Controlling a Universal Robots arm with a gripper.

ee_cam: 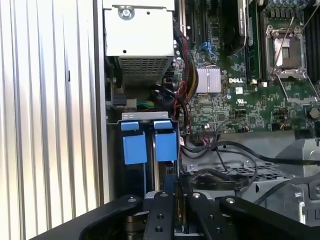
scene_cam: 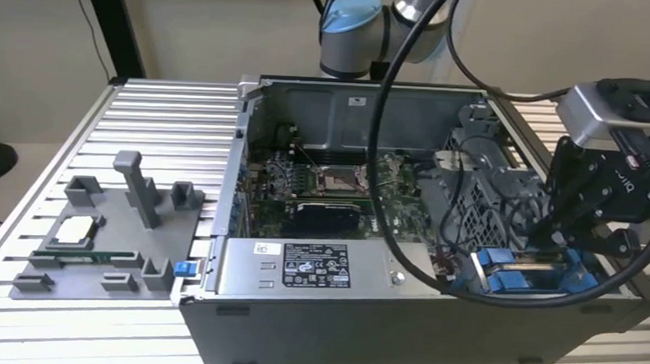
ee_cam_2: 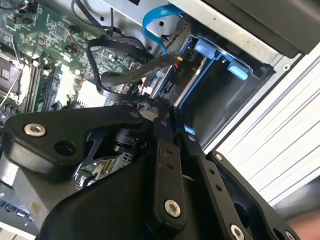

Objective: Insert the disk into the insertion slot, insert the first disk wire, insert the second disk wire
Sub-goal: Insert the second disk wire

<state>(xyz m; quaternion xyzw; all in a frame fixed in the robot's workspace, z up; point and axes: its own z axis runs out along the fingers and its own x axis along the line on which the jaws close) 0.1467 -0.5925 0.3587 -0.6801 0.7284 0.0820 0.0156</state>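
The open computer case [scene_cam: 407, 325] lies on a slatted table. At its corner on the exterior view's right is the insertion slot [scene_cam: 485, 279], a grey metal bay [ee_cam: 145, 116]. Blue carrier tabs [ee_cam: 150, 142] sit inside it, and the disk's silver edge [ee_cam_2: 166, 82] shows between the blue rails. My gripper [scene_cam: 551, 237] hangs right over this bay. Its black fingers [ee_cam_2: 160, 150] stand close together, beside a black wire [ee_cam_2: 107, 92] that loops off toward the motherboard. A blue cable [ee_cam_2: 155, 20] and a red-and-yellow wire bundle [ee_cam_2: 176, 61] run to the disk's end.
The silver labelled power-supply box [scene_cam: 299, 267] fills the case's near side, next to the bay. The green motherboard [scene_cam: 325, 182] lies in the middle. A grey fixture tray [scene_cam: 103, 238] with small parts stands on the table [scene_cam: 152, 125] at the exterior view's left.
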